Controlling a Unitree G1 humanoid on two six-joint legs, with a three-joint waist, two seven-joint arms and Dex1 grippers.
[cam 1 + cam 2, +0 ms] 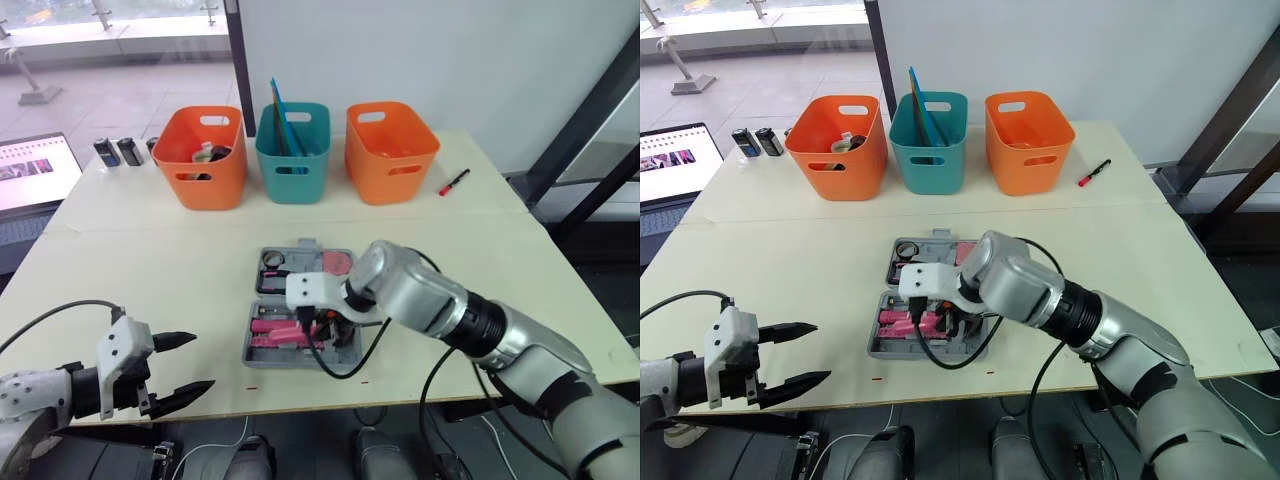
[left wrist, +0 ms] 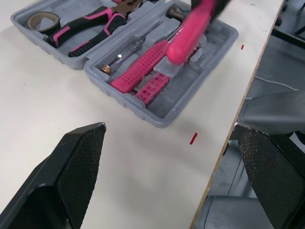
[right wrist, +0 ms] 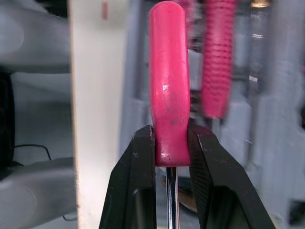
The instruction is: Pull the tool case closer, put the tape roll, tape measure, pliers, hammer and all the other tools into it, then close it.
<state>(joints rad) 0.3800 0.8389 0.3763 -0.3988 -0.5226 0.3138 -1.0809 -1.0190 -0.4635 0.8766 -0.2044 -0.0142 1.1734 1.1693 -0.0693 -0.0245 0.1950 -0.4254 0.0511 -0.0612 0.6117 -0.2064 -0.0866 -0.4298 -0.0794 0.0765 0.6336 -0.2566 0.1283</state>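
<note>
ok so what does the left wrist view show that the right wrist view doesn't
Left wrist: the tape roll and pliers lying in one half of the tool case, beyond the open left gripper. Right wrist: the right gripper shut on a smooth pink handle, metal shaft between its fingers. Both: that handle, a ribbed pink handle and the grey case.

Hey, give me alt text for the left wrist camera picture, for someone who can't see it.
An open grey tool case lies on a pale table, holding a tape roll, pink-and-black pliers and other pink tools, while a pink-handled tool hangs over it. The left gripper is open wide in the foreground, holding nothing.
</note>
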